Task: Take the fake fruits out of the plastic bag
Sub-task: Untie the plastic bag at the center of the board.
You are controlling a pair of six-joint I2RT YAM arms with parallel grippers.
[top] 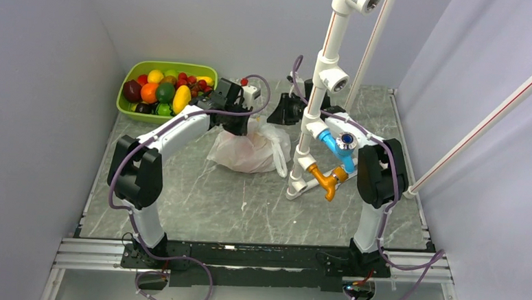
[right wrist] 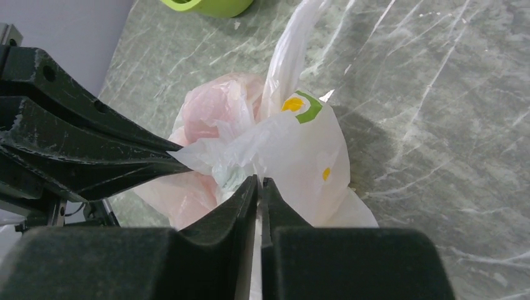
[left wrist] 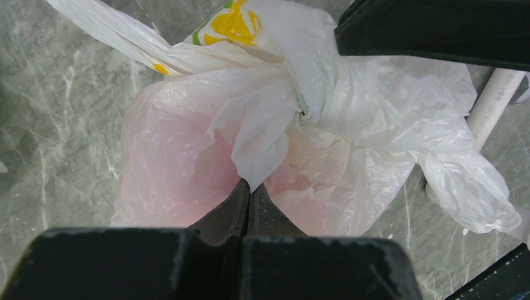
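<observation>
A: Item 1, plastic bag (left wrist: 387, 119) – contents?
B: Fake fruits (left wrist: 178, 172): pink-red blur thru film only. Qty, type: can't tell. Bag top cut off by frame edge, left wrist view.
A: Item 2, green tray (right wrist: 209, 5)?
B: Right wrist view: one corner, rest cut off at top. Top view: small red pcs (top: 192, 83) inside too small to ID.
A: Item 3, right gripper (right wrist: 258, 187)?
B: Top view: fingertips discernible, betw. pipe stand (top: 332, 40) & bag.

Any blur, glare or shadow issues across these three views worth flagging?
Top external: sharp, evenly lit. Left wrist: plastic bag crisp, left gripper dark and soft-edged up close. Right wrist: no glare on the table; bag's shadow falls to its right.
</observation>
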